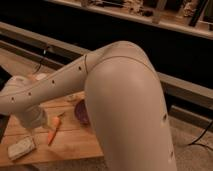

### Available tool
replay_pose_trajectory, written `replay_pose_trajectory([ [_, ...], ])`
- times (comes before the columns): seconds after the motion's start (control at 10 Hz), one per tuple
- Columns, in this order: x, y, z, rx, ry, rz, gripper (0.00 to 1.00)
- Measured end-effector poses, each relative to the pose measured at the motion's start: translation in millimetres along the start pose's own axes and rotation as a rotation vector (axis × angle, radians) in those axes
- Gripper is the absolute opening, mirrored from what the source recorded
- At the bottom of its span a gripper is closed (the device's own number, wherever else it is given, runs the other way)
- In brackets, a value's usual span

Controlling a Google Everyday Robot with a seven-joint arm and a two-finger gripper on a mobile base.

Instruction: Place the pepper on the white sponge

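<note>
The orange pepper lies on the wooden table, its green stem end pointing away from me. The white sponge lies flat near the table's front left corner, a short way left of the pepper and apart from it. My gripper hangs at the end of the white arm, low over the table between the sponge and the pepper, just left of the pepper's upper half. Its end is dim and partly hidden by the wrist. Nothing lies on the sponge.
A dark purple round object sits on the table right of the pepper, partly hidden by my arm, which fills the middle and right of the view. A small pale object lies behind it. A dark ledge runs behind the table.
</note>
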Motion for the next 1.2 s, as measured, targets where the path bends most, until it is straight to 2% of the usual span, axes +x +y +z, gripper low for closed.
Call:
replay_pose_trajectory([
  [0.7,-2,0,1,0.001,0.0,0.001,0.65],
  [0.8,-7,-2,3,0.001,-0.006,0.005,0.65],
  [1.0,-31,-7,9,-0.004,-0.047,0.003,0.65],
  [1.2,-47,-15,16,-0.005,-0.061,0.004,0.65],
])
